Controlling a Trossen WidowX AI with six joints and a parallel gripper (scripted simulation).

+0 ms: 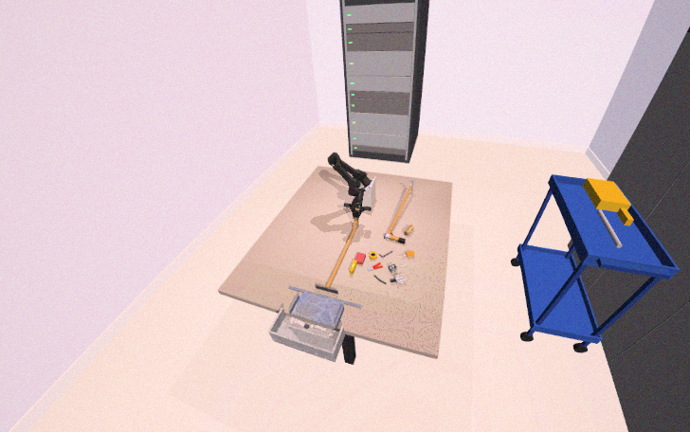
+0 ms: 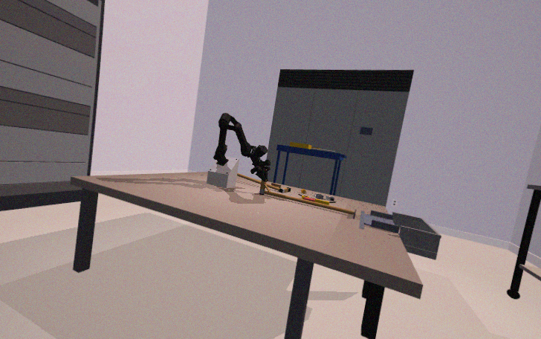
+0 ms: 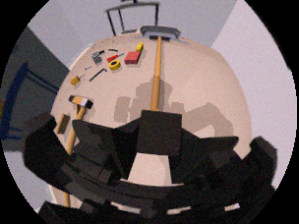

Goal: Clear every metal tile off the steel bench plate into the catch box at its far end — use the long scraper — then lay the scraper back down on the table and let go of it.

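My gripper (image 1: pixel 356 215) (image 2: pixel 261 180) is shut on the near end of the long scraper (image 1: pixel 342 254) (image 2: pixel 315 201) (image 3: pixel 157 74), whose wooden handle runs away over the table. A dark block at the grip hides the fingertips in the wrist view. The scraper's dark head (image 1: pixel 326 289) (image 2: pixel 354 213) is on my side of the steel plate (image 1: pixel 317 307), just short of the thin bar across its near end. Whether the head touches the table is unclear. No tile can be made out on the plate. The catch box (image 1: pixel 303 348) (image 2: pixel 419 239) holds a small dark piece (image 1: pixel 306 326) and pale shapes too blurred to name.
A long-handled hammer (image 1: pixel 400 212) (image 3: pixel 81 102) and a wooden block (image 1: pixel 408 229) (image 3: pixel 63 124) lie to one side of the scraper. A red block (image 1: pixel 359 258) (image 3: pixel 132 57), a yellow tape (image 1: pixel 372 255) (image 3: pixel 114 65) and several small tools lie nearer its handle. A blue cart (image 1: pixel 565 284) stands beyond the table.
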